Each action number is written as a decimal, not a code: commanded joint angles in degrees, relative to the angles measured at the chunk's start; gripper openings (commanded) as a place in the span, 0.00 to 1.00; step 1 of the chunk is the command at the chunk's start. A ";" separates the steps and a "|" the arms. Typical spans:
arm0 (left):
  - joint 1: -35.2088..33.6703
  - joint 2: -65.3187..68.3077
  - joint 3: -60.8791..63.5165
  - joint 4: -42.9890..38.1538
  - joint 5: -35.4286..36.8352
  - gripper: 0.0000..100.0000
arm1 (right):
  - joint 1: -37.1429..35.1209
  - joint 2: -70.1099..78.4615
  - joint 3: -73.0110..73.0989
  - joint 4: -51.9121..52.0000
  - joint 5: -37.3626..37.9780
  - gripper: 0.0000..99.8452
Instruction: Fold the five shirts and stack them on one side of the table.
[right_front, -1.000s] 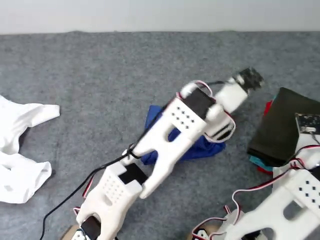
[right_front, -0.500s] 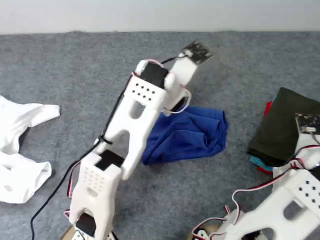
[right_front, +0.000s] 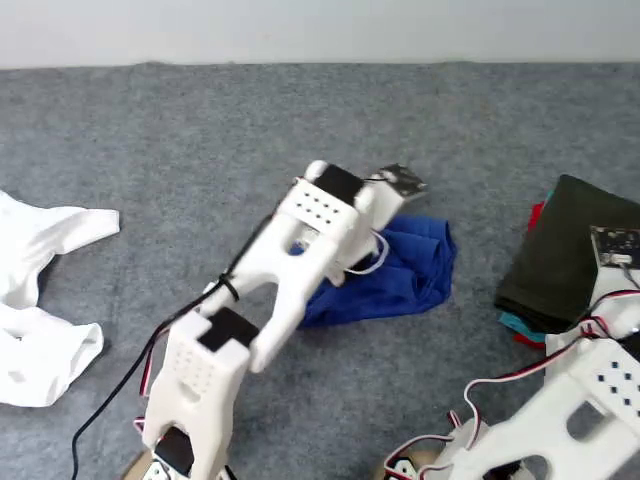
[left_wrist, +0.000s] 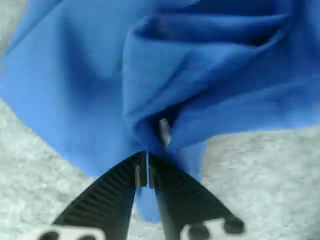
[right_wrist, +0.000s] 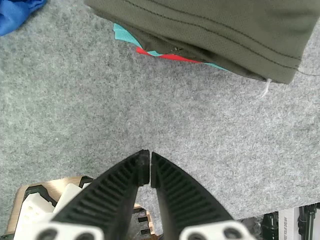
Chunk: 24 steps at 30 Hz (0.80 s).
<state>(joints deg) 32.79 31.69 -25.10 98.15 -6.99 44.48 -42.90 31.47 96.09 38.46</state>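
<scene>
left wrist view: the left tool is pressed together, tips at the near hem of the blue shirt. the shirt lies bunched straight ahead on the tabletop, its long side across the tool. high view: farther right, the right tool, also pressed together, hangs before the stack.

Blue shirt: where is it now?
In the high view the blue shirt lies bunched near the middle of the table, under the left gripper, with the folded stack to its right and the white shirt far left.
</scene>
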 joint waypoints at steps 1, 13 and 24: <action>6.59 -7.38 -0.13 0.62 -0.35 0.01 | 0.57 -2.07 -0.35 0.40 0.44 0.01; 10.90 -10.46 2.77 1.76 -1.93 0.01 | 0.57 -2.07 -0.35 0.40 0.44 0.01; -7.74 -7.74 -7.16 -0.62 -4.04 0.01 | 0.57 -1.89 -0.35 0.31 0.44 0.01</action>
<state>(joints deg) 28.57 22.64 -30.02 98.95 -9.63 44.48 -42.90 31.47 96.09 38.46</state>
